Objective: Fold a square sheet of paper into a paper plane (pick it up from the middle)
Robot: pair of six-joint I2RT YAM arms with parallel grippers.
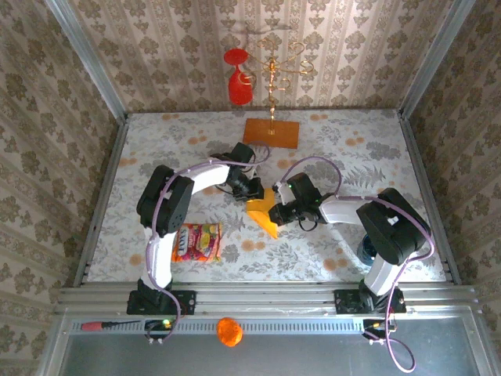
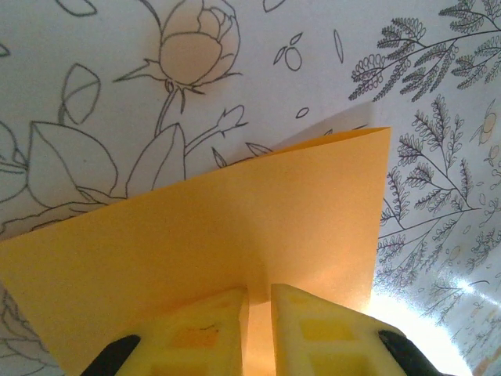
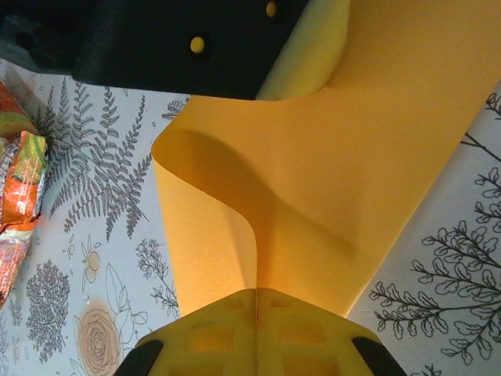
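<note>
grippers both pinch the buckled square sheet of paper point(image 3: 329, 157), left gripper point(image 2: 260, 294) and right gripper point(image 3: 257, 296) from either side.

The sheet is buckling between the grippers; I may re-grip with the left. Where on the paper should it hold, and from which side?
Take the square sheet of paper on its flat stretch near the straight edge, clear of the S-curl beside the right gripper. Come edge-on from the left gripper's own side; the thin sheet seems lifted, so jaws can straddle it.
</note>
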